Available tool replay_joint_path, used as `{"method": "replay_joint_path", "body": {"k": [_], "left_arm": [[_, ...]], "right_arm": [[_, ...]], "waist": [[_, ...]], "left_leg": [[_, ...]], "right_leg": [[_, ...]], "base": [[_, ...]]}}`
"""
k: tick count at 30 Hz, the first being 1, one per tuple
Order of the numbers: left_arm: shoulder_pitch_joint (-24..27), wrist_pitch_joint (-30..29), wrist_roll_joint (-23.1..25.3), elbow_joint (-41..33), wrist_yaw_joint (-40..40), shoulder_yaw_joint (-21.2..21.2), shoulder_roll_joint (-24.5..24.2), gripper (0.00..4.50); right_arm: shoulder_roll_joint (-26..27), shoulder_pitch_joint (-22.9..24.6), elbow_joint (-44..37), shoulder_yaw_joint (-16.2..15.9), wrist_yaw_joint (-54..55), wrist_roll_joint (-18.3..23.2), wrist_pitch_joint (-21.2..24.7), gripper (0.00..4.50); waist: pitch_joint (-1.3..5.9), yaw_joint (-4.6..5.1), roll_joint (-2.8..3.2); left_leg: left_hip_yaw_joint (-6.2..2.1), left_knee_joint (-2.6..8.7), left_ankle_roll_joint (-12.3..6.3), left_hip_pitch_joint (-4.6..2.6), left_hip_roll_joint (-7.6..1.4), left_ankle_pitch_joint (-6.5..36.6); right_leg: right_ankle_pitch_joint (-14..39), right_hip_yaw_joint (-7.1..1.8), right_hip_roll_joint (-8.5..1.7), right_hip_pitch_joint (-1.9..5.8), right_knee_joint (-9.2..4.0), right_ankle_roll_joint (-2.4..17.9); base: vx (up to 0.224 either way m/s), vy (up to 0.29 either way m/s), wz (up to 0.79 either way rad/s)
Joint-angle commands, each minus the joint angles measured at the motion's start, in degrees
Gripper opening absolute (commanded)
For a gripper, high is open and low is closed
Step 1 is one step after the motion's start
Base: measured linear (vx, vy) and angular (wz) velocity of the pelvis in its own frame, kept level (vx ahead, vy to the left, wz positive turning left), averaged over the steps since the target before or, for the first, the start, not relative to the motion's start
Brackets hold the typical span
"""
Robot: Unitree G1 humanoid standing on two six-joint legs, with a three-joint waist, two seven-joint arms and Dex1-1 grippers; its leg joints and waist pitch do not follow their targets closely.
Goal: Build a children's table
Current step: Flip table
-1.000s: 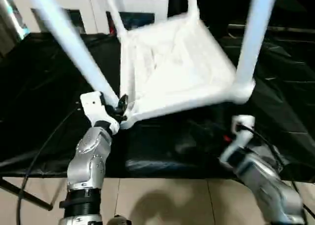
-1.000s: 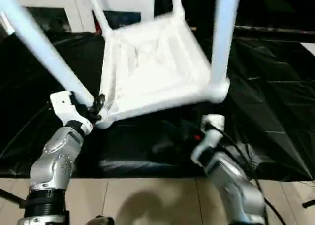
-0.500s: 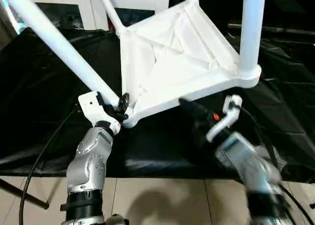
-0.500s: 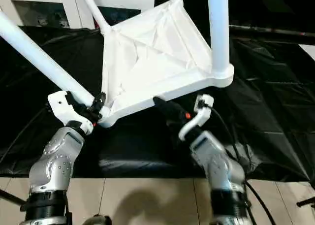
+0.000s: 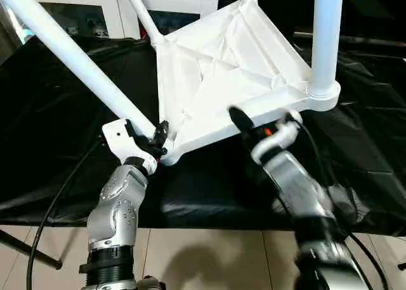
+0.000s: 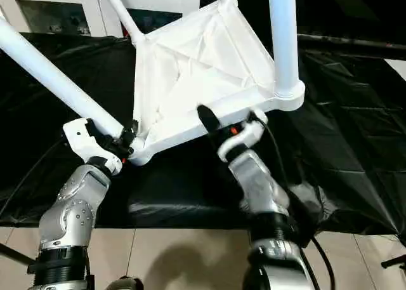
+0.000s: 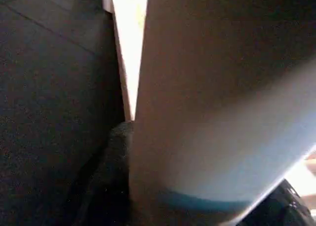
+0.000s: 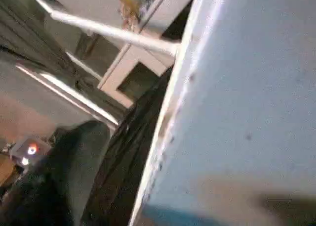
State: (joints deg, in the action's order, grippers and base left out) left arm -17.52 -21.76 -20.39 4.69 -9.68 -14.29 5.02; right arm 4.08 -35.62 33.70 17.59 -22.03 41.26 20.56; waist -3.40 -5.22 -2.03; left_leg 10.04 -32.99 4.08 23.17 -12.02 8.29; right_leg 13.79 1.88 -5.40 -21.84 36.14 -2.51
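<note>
The children's table is upside down and tilted, its ribbed white tabletop (image 5: 222, 68) facing me. White legs stand in its corner sockets: a long one (image 5: 76, 61) runs up to the left, one (image 5: 327, 36) rises at the right, and two more (image 5: 141, 11) sit at the far corners. My left gripper (image 5: 155, 138) is shut on the near left leg, just by its socket. That leg (image 7: 212, 112) looms close in the left wrist view. My right gripper (image 5: 250, 126) is open at the tabletop's front rim, one black finger (image 5: 238, 118) lying over the rim (image 8: 237, 97).
A black cloth (image 5: 57, 169) covers the work surface under the table. White glass-door cabinets (image 5: 82, 14) stand behind it. Pale floor tiles (image 5: 203, 258) lie at the near edge. Black cables (image 5: 51, 207) trail from both arms.
My right arm has swung up and left, from below the right corner socket to the tabletop's front rim. The left gripper keeps its hold on the leg.
</note>
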Motion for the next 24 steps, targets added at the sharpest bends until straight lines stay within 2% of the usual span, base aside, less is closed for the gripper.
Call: {"method": "replay_joint_path", "body": {"k": [1, 3, 10, 11, 15, 16, 17, 19, 20, 21, 24], "left_arm": [[1.1, -3.5, -4.2, 1.4, -0.8, 0.9, 2.1, 2.13], [1.2, -3.6, -4.2, 1.2, -0.8, 1.0, 2.2, 2.13], [1.2, -3.6, -4.2, 1.2, -0.8, 1.0, 2.2, 2.13], [1.2, -3.6, -4.2, 1.1, -0.8, 1.0, 2.3, 2.13], [1.3, -3.5, -4.3, 0.9, -0.7, 0.8, 2.4, 2.13], [1.4, -3.5, -4.3, 0.9, -0.7, 0.8, 2.4, 2.13], [1.4, -3.5, -4.3, 0.9, -0.7, 0.8, 2.4, 2.13], [1.4, -3.5, -4.0, 0.9, -0.7, 0.9, 2.2, 2.13], [1.4, -3.5, -3.9, 0.9, -0.7, 1.0, 2.1, 2.13], [1.5, -3.5, -3.8, 1.0, -0.7, 1.1, 2.1, 2.13], [1.4, -3.5, -3.6, 1.2, -0.8, 1.1, 2.0, 2.13]], "right_arm": [[0.0, -2.4, 3.0, 1.8, 1.5, 0.6, -1.1, 4.50], [0.1, -3.7, 4.8, 2.8, 1.5, 1.2, -1.0, 4.50], [0.1, -3.7, 4.8, 2.8, 1.5, 1.2, -1.0, 4.50], [0.0, -4.1, 5.2, 2.9, 1.4, 1.3, -1.1, 4.23], [0.3, -6.0, 8.1, 4.7, 0.8, 2.8, -0.8, 4.10], [0.3, -6.1, 8.6, 4.8, 0.7, 2.7, -1.1, 3.89], [0.3, -6.2, 8.8, 4.9, 0.8, 2.7, -1.3, 3.77], [0.3, -6.8, 10.4, 5.6, 0.7, 2.4, -2.1, 3.70], [0.3, -7.0, 10.9, 5.9, 0.6, 2.3, -2.3, 3.60], [0.3, -7.1, 11.0, 6.0, 0.6, 2.2, -2.4, 3.36], [0.1, -7.0, 11.1, 5.6, 0.6, 1.6, -2.4, 3.24]], "waist": [[4.19, -0.01, -0.47], [4.16, 0.09, -0.66], [4.32, -0.07, -0.72], [4.27, -0.05, -0.82], [4.03, 0.14, -0.71], [4.03, 0.16, -0.74], [3.98, 0.12, -0.47], [4.04, 0.17, -0.61], [4.00, 0.20, -0.35], [3.98, 0.14, -0.45], [3.99, 0.07, -0.46]], "left_leg": [[0.45, 2.89, -2.61, -1.53, -0.67, 3.7], [0.48, 2.93, -2.57, -1.48, -0.69, 4.4], [0.51, 2.77, -2.80, -1.57, -0.68, 3.7], [0.52, 2.80, -2.86, -1.57, -0.70, 3.8], [0.51, 2.93, -2.78, -1.53, -0.72, 5.3], [0.51, 2.92, -2.64, -1.50, -0.70, 5.2], [0.48, 2.93, -2.55, -1.52, -0.69, 5.1], [0.50, 2.90, -2.61, -1.56, -0.72, 4.9], [0.52, 2.90, -2.52, -1.61, -0.73, 5.2], [0.53, 2.91, -2.48, -1.61, -0.71, 5.4], [0.49, 2.92, -2.49, -1.63, -0.73, 5.2]], "right_leg": [[-8.5, -1.05, -1.47, 2.28, -3.24, 11.7], [-7.8, -1.05, -1.54, 2.33, -3.28, 11.7], [-8.9, -1.07, -1.48, 2.32, -3.23, 11.5], [-8.7, -1.07, -1.48, 2.29, -3.24, 11.5], [-6.6, -1.08, -1.51, 2.15, -3.39, 11.5], [-6.4, -1.08, -1.52, 2.19, -3.41, 11.5], [-6.6, -1.09, -1.53, 2.12, -3.39, 11.5], [-7.2, -1.07, -1.48, 2.14, -3.36, 11.6], [-7.3, -1.08, -1.46, 2.01, -3.39, 11.8], [-7.3, -1.09, -1.46, 2.08, -3.40, 11.9], [-7.6, -1.05, -1.44, 2.11, -3.36, 11.9]], "base": [[0.000, 0.000, 0.00], [0.000, 0.000, 0.00], [0.000, 0.000, 0.00], [0.000, 0.000, 0.00], [0.000, 0.000, 0.00], [0.000, 0.000, 0.00], [0.000, 0.000, 0.00], [0.000, 0.000, 0.00], [0.000, 0.000, 0.00], [0.000, 0.000, 0.00], [0.000, 0.000, 0.00]]}}
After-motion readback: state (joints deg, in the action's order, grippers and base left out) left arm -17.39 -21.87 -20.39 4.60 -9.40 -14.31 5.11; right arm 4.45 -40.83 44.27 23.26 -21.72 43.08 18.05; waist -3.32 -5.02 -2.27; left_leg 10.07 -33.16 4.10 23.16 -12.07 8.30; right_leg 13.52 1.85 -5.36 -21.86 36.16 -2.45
